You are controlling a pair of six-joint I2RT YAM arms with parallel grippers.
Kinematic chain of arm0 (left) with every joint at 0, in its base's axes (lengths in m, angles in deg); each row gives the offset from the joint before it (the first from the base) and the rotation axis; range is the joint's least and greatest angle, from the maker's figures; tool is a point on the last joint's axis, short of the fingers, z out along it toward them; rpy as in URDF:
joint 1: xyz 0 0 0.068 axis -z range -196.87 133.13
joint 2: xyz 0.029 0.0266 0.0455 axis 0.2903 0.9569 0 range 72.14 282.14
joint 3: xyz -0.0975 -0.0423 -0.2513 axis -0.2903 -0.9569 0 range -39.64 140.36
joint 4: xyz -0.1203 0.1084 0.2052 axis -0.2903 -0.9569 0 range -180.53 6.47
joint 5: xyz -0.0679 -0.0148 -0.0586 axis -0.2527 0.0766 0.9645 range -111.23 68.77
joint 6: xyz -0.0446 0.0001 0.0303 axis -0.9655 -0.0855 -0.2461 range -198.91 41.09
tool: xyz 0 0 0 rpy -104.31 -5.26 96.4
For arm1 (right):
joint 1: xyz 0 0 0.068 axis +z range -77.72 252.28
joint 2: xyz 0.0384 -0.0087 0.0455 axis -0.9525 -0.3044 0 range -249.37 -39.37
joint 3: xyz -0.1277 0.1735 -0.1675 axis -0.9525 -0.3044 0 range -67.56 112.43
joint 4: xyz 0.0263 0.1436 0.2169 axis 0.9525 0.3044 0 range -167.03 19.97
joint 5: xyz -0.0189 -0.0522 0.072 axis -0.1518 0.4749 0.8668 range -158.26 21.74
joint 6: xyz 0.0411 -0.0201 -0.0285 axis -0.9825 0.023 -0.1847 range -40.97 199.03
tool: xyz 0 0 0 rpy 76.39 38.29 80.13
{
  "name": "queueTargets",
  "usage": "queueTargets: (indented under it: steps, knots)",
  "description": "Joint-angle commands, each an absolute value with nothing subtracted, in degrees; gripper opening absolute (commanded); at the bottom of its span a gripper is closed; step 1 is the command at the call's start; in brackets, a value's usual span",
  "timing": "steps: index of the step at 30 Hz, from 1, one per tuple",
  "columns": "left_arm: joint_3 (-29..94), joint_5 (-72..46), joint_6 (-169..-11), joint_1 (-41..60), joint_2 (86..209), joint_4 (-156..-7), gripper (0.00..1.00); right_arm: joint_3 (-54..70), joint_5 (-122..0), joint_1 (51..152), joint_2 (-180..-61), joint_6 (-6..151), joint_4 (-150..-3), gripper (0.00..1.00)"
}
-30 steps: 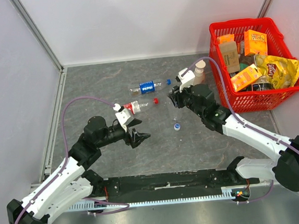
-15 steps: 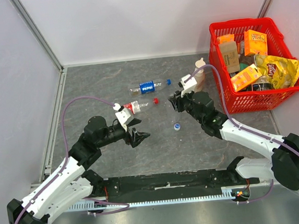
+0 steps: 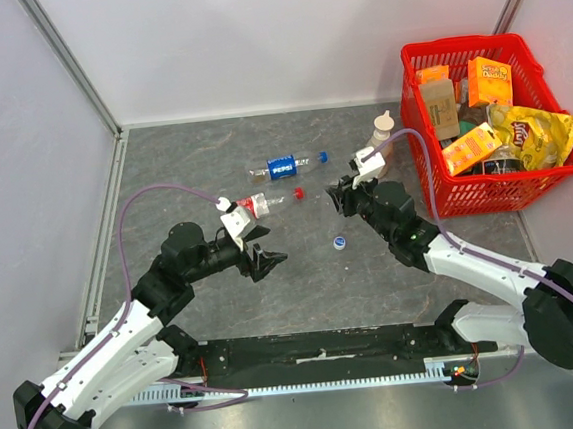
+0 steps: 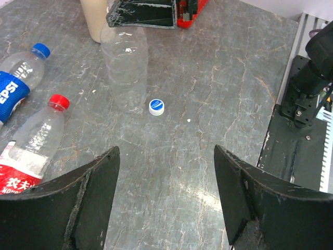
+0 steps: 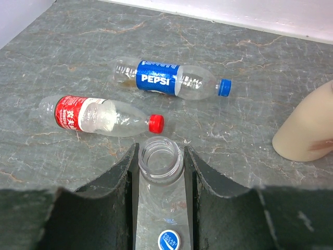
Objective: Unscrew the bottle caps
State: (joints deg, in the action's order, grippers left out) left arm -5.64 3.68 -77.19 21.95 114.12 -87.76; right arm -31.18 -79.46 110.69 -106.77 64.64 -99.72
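Note:
My right gripper (image 3: 340, 194) (image 5: 160, 152) is shut on the neck of the unlabelled clear bottle (image 5: 160, 161), whose mouth is open with no cap on it. The left wrist view shows this bottle (image 4: 125, 67) resting on the table. Its loose white cap with a blue logo (image 3: 339, 241) (image 4: 156, 107) lies beside it. The Pepsi bottle (image 3: 284, 164) lies on its side with its blue cap (image 3: 323, 156) on. The red-label bottle (image 3: 263, 202) lies with its red cap (image 3: 299, 192) on. My left gripper (image 3: 267, 262) (image 4: 166, 156) is open and empty, near of the bottles.
A taller beige bottle (image 3: 383, 131) stands just behind my right wrist. A red basket (image 3: 554, 173) full of snack packs sits at the far right. Metal rails run along the left and near table edges.
My right wrist has moved down a little with the bottle, uncovering more of the beige bottle behind it. The left arm and the lying bottles have not moved.

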Motion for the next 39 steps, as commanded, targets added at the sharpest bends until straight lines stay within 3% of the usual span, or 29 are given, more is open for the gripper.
queueTargets:
  steps: [1,9,11,29,39]
  knots:
    - [-4.93,1.01,-76.54,21.97,114.24,-86.69,0.78,-31.27,-81.18,110.68,-105.11,64.18,-97.07,0.43]
    - [-5.01,-2.59,-77.68,21.97,114.15,-87.57,0.79,-29.08,-83.29,110.68,-103.53,63.47,-94.26,0.91]
    - [-5.19,-2.86,-77.77,21.97,114.06,-87.57,0.79,-27.41,-83.20,110.68,-103.79,63.38,-92.42,0.98]
    - [-5.45,-9.19,-78.30,21.97,114.76,-88.01,0.79,-17.82,-80.39,110.68,-99.32,63.65,-85.20,0.98]
    - [3.15,-14.10,-74.87,21.97,124.95,-93.54,0.79,-14.92,-82.49,110.60,-93.43,64.61,-82.57,0.98]
